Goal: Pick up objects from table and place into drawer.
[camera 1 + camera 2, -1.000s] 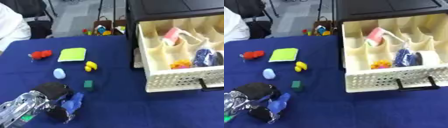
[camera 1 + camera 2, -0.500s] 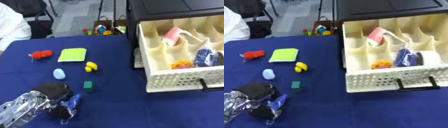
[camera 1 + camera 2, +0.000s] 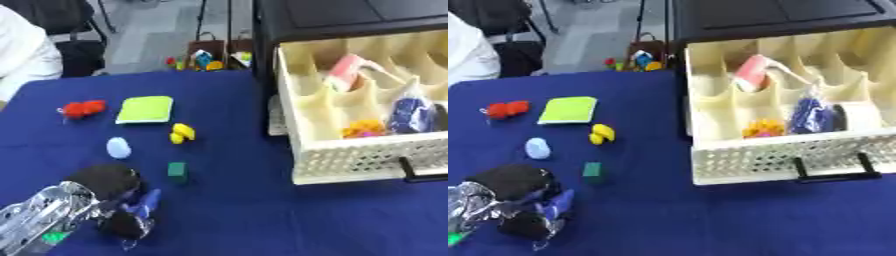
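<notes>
Bare cloth [image 3: 227, 200] between green block [image 3: 177, 171] and drawer [image 3: 350, 160].

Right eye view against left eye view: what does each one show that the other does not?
Only the right eye view shows the whole black handle of the drawer; the left cuts it off. Only the left eye view shows more of the silver forearm. Both show the left hand curled round a blue thing, beside the green block.
</notes>
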### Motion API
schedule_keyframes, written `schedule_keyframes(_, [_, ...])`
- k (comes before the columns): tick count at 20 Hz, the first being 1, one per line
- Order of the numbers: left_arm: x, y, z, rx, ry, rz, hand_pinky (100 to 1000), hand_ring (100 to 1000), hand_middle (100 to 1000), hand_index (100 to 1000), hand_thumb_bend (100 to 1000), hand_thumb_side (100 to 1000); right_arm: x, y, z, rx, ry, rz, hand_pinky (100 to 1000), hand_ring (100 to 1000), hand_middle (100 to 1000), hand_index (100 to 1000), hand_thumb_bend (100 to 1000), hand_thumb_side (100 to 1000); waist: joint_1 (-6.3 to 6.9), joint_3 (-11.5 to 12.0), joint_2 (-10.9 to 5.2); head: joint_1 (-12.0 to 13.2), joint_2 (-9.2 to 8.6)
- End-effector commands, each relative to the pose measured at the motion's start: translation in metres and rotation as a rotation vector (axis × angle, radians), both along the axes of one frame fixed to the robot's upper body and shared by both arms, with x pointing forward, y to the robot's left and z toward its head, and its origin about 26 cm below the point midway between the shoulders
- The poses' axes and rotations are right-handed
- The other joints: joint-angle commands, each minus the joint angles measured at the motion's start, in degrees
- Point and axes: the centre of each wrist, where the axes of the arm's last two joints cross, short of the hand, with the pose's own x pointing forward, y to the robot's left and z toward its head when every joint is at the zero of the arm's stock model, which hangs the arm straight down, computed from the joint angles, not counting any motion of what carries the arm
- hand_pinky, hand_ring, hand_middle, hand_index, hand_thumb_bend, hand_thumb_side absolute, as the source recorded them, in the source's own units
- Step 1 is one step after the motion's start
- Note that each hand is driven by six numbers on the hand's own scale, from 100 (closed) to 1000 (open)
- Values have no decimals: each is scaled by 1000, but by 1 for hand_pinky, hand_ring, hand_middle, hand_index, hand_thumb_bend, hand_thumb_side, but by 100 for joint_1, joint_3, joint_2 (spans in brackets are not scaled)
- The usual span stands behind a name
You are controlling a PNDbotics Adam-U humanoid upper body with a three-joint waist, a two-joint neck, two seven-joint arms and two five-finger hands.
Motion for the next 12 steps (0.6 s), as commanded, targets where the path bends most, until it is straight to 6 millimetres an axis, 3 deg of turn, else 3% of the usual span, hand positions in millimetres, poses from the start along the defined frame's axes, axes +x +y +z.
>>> schedule_keyframes(1, [-3, 5, 11, 47, -15, 31, 590, 674, 626, 785, 153, 716, -2, -1, 6, -2, -39, 13, 591, 632, 605, 768, 100, 1000, -2, 6, -135, 15, -18])
schedule_keyframes(4, [-2, 6, 9, 66, -9, 20, 571, 652, 614, 774, 141, 646, -2, -1, 5, 1, -40, 13, 591, 632, 605, 768, 100, 1000, 8, 8, -146, 24, -9])
schedule_keyframes(12, [1, 11, 3, 129, -8, 12, 470, 560, 526, 674, 108, 663, -2, -1, 5, 7, -46, 13, 590, 631, 605, 767, 100, 1000, 26, 9, -168, 34, -16])
